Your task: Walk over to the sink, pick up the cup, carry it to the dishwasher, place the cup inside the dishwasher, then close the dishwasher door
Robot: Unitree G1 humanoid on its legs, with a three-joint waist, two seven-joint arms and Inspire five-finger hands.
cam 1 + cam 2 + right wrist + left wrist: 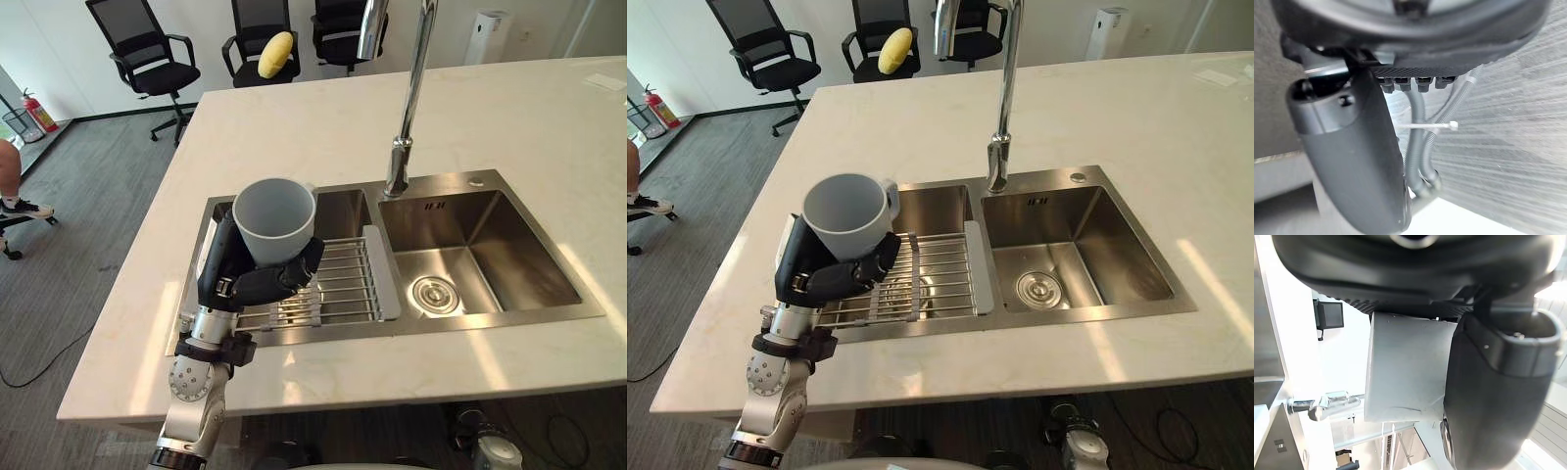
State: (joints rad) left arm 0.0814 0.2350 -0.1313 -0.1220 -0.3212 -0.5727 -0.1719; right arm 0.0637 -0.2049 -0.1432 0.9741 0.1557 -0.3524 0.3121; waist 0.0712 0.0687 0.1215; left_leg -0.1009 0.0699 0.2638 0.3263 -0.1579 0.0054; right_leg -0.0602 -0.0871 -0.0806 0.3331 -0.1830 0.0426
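Left hand [250, 284]: rises from the near left edge of the counter [294, 127]. Fingers and thumb are curled round the lower wall of the cup [274, 220], clamping it. In the left wrist view the thumb [1493, 382] lies against the cup's pale side.

Cup: grey, upright, mouth up, nothing inside. A small handle sits on its far right side. It is held in the left hand over the left basin, above the left end of the rack [343, 284].

Rack: wire bars with a pale grey end piece on the right, lying across the near part of the left basin.

Sink [470, 326]: steel, two basins, set into the counter. The right basin has a round drain [435, 294].

Tap [407, 108]: tall, chrome, standing on the far rim between the basins.

Counter: pale marble-look top, all round the sink.

Right hand [1352, 161]: dark thumb seen in the right wrist view over grey floor. The fingers are fully spread.

Far side: black office chairs [147, 49] on grey floor, one bearing a yellow cushion [275, 54].

Far left: a red fire extinguisher [39, 111].

Left edge: a person's leg and shoe [20, 201].
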